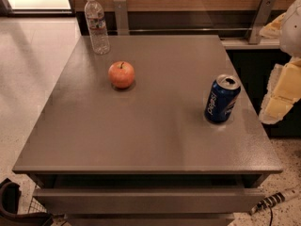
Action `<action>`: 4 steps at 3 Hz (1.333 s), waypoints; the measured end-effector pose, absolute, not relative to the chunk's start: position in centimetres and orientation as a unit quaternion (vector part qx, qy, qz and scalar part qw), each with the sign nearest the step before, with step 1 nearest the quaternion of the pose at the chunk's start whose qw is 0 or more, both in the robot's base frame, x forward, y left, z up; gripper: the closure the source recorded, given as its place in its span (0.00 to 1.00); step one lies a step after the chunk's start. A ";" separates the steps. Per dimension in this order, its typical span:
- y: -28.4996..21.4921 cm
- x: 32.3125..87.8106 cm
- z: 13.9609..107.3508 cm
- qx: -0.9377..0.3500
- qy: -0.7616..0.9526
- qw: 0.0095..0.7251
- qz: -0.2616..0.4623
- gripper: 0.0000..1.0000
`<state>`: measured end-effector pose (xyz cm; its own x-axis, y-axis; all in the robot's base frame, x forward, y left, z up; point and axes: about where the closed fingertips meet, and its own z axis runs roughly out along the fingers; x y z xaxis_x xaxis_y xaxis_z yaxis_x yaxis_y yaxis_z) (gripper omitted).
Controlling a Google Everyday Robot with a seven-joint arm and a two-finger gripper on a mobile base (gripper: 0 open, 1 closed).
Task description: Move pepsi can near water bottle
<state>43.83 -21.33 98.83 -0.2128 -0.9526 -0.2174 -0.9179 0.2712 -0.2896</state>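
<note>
Camera view: the can [222, 99] stands upright near the right edge of the table [155, 145], its open top up, so a grasp from the side looks workable. The bottle [97, 25] stands upright at the far left corner, well apart from the can. The gripper [278, 98] hangs off the table's right side, just beside the can and not touching it; it is wide open. It holds nothing that shows.

An apple [121, 74] sits between the two, nearer the bottle, roughly on the straight line across. The can's path will likely need to pass behind or in front of it.
</note>
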 end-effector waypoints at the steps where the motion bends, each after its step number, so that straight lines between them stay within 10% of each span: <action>1: -21.3 43.8 98.8 -0.602 0.777 0.178 -0.049 0.00; 4: -23.1 46.5 96.5 -0.537 0.758 0.360 0.086 0.00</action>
